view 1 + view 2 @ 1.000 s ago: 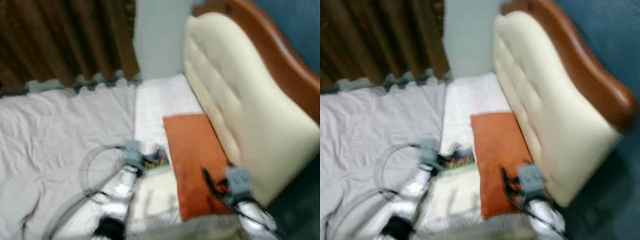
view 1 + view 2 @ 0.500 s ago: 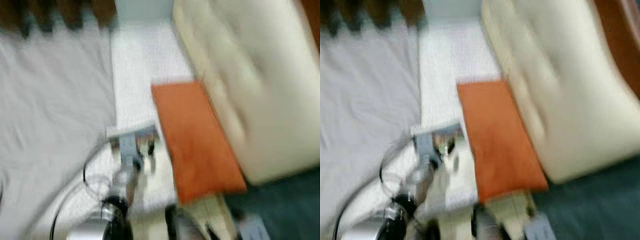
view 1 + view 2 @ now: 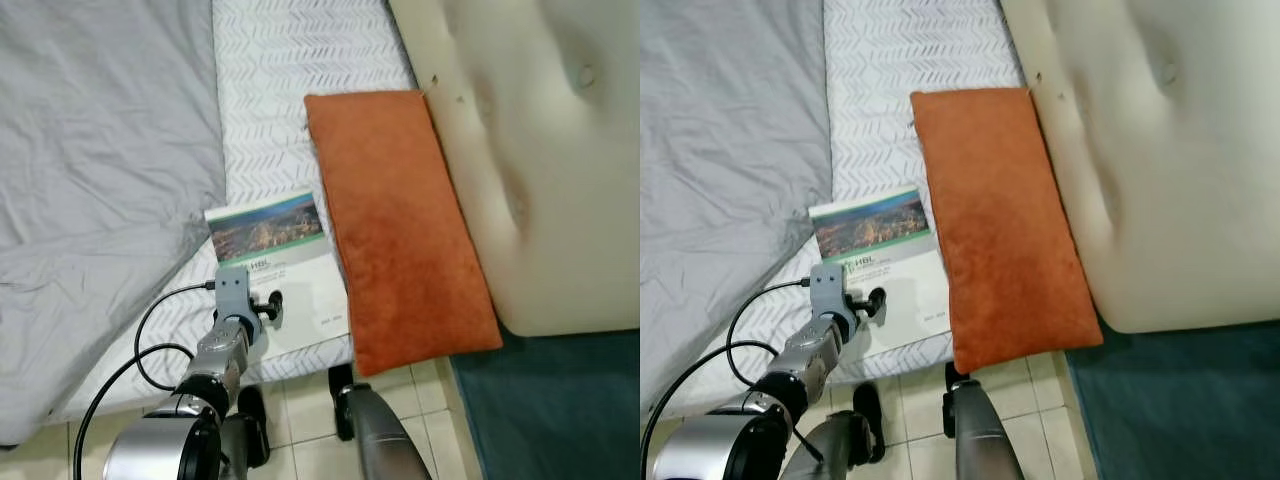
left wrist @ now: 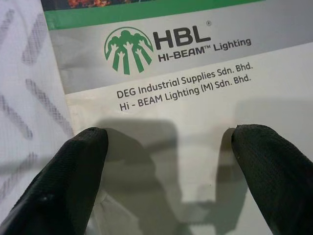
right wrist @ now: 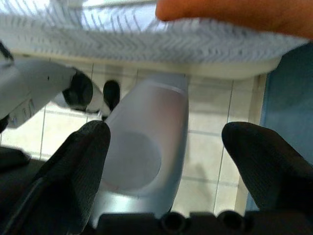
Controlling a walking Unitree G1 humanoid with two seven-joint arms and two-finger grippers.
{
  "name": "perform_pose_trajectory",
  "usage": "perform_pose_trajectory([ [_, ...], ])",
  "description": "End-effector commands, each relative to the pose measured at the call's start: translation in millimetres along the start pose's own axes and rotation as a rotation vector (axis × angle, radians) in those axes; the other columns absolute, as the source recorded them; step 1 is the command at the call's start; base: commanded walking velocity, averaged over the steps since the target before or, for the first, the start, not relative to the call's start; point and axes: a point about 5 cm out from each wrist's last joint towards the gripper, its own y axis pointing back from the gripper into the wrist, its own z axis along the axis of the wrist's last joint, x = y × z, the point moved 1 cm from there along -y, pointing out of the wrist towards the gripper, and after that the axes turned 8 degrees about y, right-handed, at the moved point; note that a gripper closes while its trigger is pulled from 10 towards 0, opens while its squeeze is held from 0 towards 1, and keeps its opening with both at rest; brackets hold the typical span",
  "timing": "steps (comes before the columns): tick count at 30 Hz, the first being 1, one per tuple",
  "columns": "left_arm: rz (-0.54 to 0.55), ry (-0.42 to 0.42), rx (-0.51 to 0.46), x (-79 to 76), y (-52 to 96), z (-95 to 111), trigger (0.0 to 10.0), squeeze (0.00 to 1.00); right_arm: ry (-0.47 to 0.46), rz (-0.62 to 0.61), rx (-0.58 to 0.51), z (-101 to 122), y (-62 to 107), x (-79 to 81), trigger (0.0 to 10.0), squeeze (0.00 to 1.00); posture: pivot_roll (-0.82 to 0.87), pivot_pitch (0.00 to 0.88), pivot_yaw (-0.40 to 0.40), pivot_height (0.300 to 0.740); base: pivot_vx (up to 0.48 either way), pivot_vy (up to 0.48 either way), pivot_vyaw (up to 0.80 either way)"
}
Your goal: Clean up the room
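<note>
A booklet (image 3: 283, 275) printed with a lighting firm's logo lies flat on the patterned sheet (image 3: 290, 60), at the mattress edge nearest the robot. Just beside the booklet, on the headboard side, an orange pillow (image 3: 395, 225) runs lengthwise, its far long edge against the cream headboard (image 3: 540, 150). On the booklet's other side the grey blanket (image 3: 90, 150) is pushed back, leaving the sheet bare there.

The left gripper (image 4: 166, 171) hovers low over the booklet's white lower half, fingers spread wide with one black fingertip (image 4: 68, 176) near the booklet's edge, probably lining up to pick this stray item off the bed. Whether the tips already touch the paper is hard to tell.

The right gripper (image 5: 164, 171) hangs beyond the mattress edge, over the tiled floor (image 5: 205, 161), fingers spread and empty, apparently idle.
</note>
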Motion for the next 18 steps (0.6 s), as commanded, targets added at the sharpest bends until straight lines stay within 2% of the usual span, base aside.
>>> perform_pose_trajectory([
  [1,-0.026,-0.011,0.106,-5.3,3.7,-25,10.0,0.0,-0.012,0.003,0.039,-4,7.4,5.7,10.0,0.0,-0.51,0.714,-0.112,0.74,0.0,0.0,0.0],
  [2,-0.026,-0.011,0.106,-5.3,3.7,-25,10.0,0.0,-0.012,0.003,0.039,-4,7.4,5.7,10.0,0.0,-0.51,0.714,-0.112,0.74,0.0,0.0,0.0],
  [3,-0.071,-0.027,0.125,-17.0,3.2,-28,10.0,0.0,-0.018,0.003,0.041,-4,6.7,8.6,10.0,0.0,-0.51,0.707,-0.102,0.74,0.0,0.0,0.0],
  [4,-0.071,-0.027,0.125,-17.0,3.2,-28,10.0,0.0,-0.018,0.003,0.041,-4,6.7,8.6,10.0,0.0,-0.51,0.707,-0.102,0.74,0.0,0.0,0.0],
  [7,-0.168,-0.109,0.153,-40.5,3.6,-34,10.0,0.0,-0.028,-0.006,0.039,-4,4.0,11.7,10.0,0.0,-0.5,0.694,-0.086,0.74,0.0,0.0,0.0],
  [10,-0.245,-0.23,0.152,-55.6,4.2,-34,10.0,0.0,-0.032,-0.009,0.035,-5,0.9,13.5,10.0,0.0,-0.5,0.688,-0.076,0.74,0.0,0.0,0.0],
  [11,-0.245,-0.23,0.152,-55.6,4.2,-34,10.0,0.0,-0.032,-0.009,0.035,-5,0.9,13.5,10.0,0.0,-0.5,0.688,-0.076,0.74,0.0,0.0,0.0],
  [13,-0.284,-0.358,0.136,-61.3,3.8,-31,10.0,0.0,-0.035,-0.015,0.026,-3,-0.7,13.7,10.0,0.0,-0.49,0.683,-0.071,0.74,0.0,0.0,0.0],
  [14,-0.282,-0.43,0.12,-60.2,2.8,-27,10.0,0.0,-0.036,-0.018,0.022,-3,-2.5,13.6,10.0,0.0,-0.48,0.678,-0.062,0.74,0.0,0.0,0.0],
  [15,-0.282,-0.43,0.12,-60.2,2.8,-27,10.0,0.0,-0.036,-0.018,0.022,-3,-2.5,13.6,10.0,0.0,-0.48,0.678,-0.062,0.74,0.0,0.0,0.0],
  [17,-0.222,-0.49,0.088,-47.0,-1.0,-13,10.0,0.0,-0.04,-0.021,0.015,-3,-6.2,14.4,10.0,0.0,-0.47,0.677,-0.048,0.74,0.0,0.0,0.0],
  [18,-0.165,-0.551,0.07,-33.3,-3.0,-3,10.0,0.0,-0.044,-0.019,0.013,-3,-8.5,16.4,10.0,0.0,-0.46,0.675,-0.046,0.74,0.0,0.0,0.0],
])
